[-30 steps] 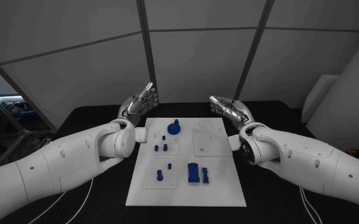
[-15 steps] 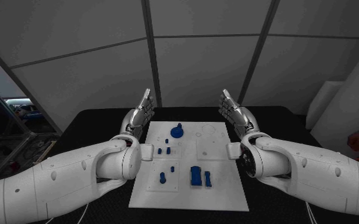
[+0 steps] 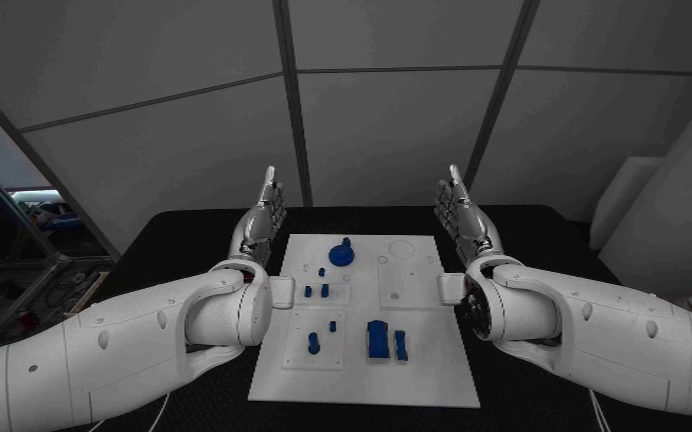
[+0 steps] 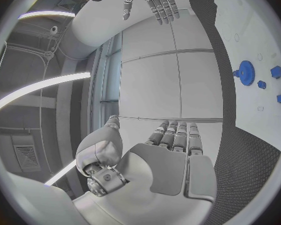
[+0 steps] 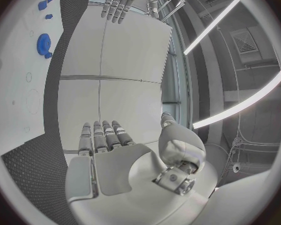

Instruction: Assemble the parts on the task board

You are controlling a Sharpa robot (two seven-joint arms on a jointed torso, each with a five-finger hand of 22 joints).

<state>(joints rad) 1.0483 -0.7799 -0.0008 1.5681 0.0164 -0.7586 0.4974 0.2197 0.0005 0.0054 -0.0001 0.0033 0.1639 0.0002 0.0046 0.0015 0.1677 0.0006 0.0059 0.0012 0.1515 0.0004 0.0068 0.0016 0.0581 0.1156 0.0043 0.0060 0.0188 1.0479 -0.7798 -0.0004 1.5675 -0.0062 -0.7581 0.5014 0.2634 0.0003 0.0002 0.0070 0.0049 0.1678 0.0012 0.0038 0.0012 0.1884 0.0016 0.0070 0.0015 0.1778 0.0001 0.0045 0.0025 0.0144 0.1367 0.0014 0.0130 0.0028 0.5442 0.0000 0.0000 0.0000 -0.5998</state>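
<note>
The white task board (image 3: 418, 372) lies in the middle of the black table. On it are a blue round gear-like part (image 3: 342, 251) at the far end, small blue pegs (image 3: 315, 290) in the middle, and larger blue blocks (image 3: 378, 338) near the front. My left hand (image 3: 261, 217) is raised edge-on beside the board's far left corner, fingers straight and together, holding nothing. My right hand (image 3: 462, 212) stands the same way off the far right corner, empty. The left wrist view shows the flat palm (image 4: 168, 170) and the gear (image 4: 245, 73); the right wrist view shows its palm (image 5: 115, 167) and the gear (image 5: 43, 44).
Grey wall panels (image 3: 389, 72) rise directly behind the table's far edge. Black table surface (image 3: 173, 242) runs along both sides of the board. A white object (image 3: 627, 202) stands at the right rear.
Both hands have gone from tilted and partly curled to upright and edge-on, fingers straightened together. The head camera shifted between the earliest frame and now; the board's parts have not moved.
</note>
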